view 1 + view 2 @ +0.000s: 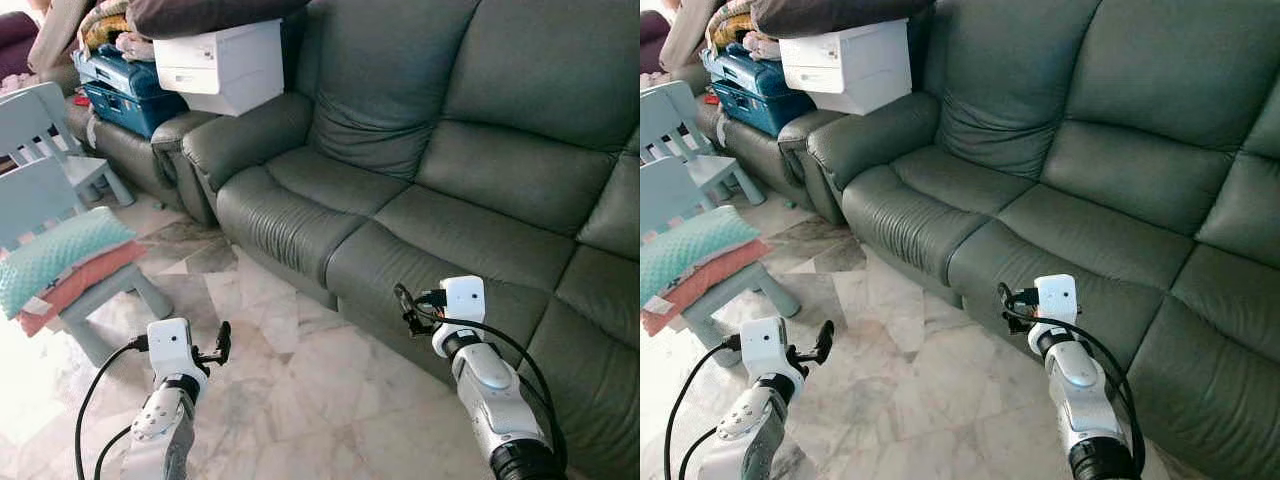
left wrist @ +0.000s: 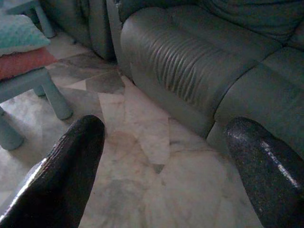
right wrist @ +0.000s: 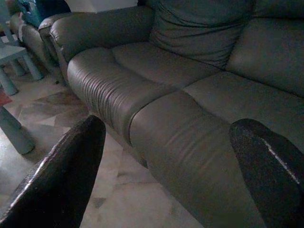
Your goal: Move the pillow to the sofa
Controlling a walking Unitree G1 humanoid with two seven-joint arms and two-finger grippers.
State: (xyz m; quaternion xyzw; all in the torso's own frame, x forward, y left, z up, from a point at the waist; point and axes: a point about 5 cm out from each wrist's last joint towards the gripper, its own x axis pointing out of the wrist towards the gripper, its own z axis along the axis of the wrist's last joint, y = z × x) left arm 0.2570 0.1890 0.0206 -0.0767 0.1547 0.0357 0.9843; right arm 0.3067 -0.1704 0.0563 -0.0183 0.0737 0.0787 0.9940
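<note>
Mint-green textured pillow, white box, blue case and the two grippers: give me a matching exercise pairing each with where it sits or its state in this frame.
Column one:
1. mint-green textured pillow
2. white rectangular box
3. blue hard case
4. left gripper and right gripper

Column two:
A. on the dark green leather sofa's armrest
B. open, holding nothing
C. on a coral cushion atop a pale blue stool
D. on the armchair seat, left of the box

Pairs: 1-C, 2-A, 3-D, 4-B

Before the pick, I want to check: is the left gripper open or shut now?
Open. The left gripper holds nothing; in the left wrist view its two fingers stand wide apart over the floor.
</note>
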